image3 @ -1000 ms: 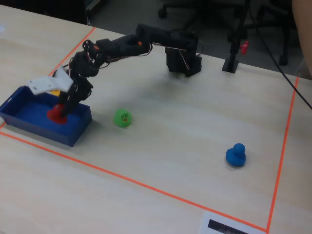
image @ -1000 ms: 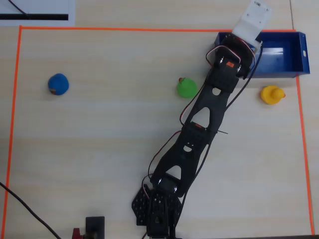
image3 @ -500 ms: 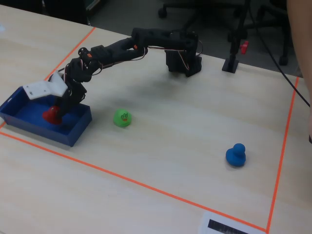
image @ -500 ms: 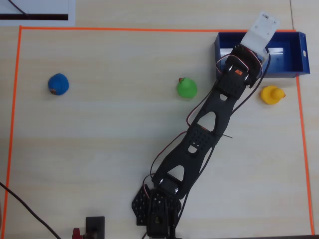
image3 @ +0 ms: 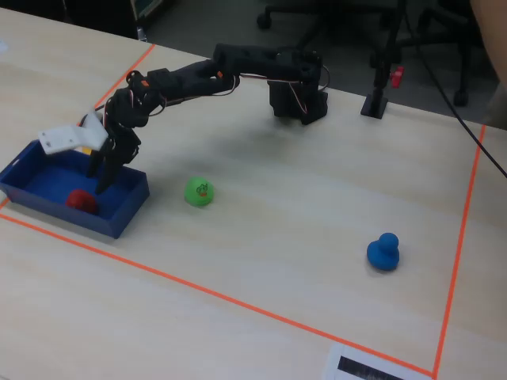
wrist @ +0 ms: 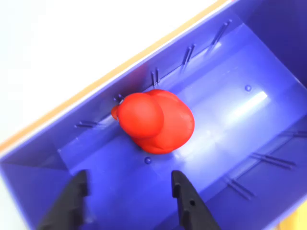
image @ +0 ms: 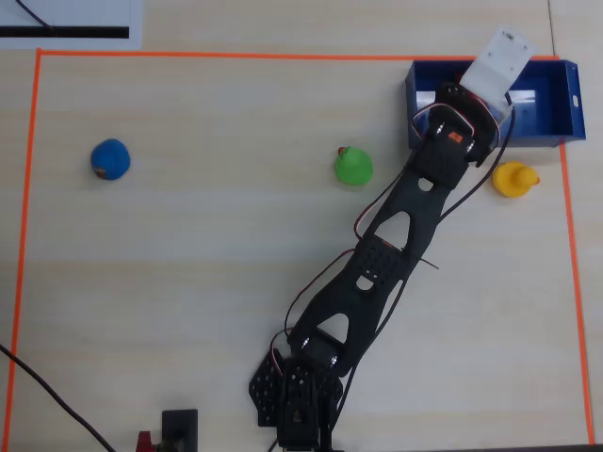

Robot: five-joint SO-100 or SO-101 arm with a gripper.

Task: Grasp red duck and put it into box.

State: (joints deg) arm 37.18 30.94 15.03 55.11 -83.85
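The red duck (wrist: 156,120) lies on the shiny floor of the dark-blue box (wrist: 240,124), close to one long wall. My gripper (wrist: 129,176) is open and empty, and its two black fingers hang just above the box floor, a short way from the duck. In the fixed view the gripper (image3: 101,178) points down into the box (image3: 119,214), beside the red duck (image3: 80,199). In the overhead view the arm and its white camera mount (image: 499,66) cover the gripper and the duck. Only the box's right part (image: 551,113) and left end show there.
A green duck (image: 353,167) sits left of the arm, a yellow duck (image: 513,179) just below the box, and a blue duck (image: 110,159) far left. Orange tape (image: 236,56) frames the work area. A black stand (image3: 379,99) is at the table's far side.
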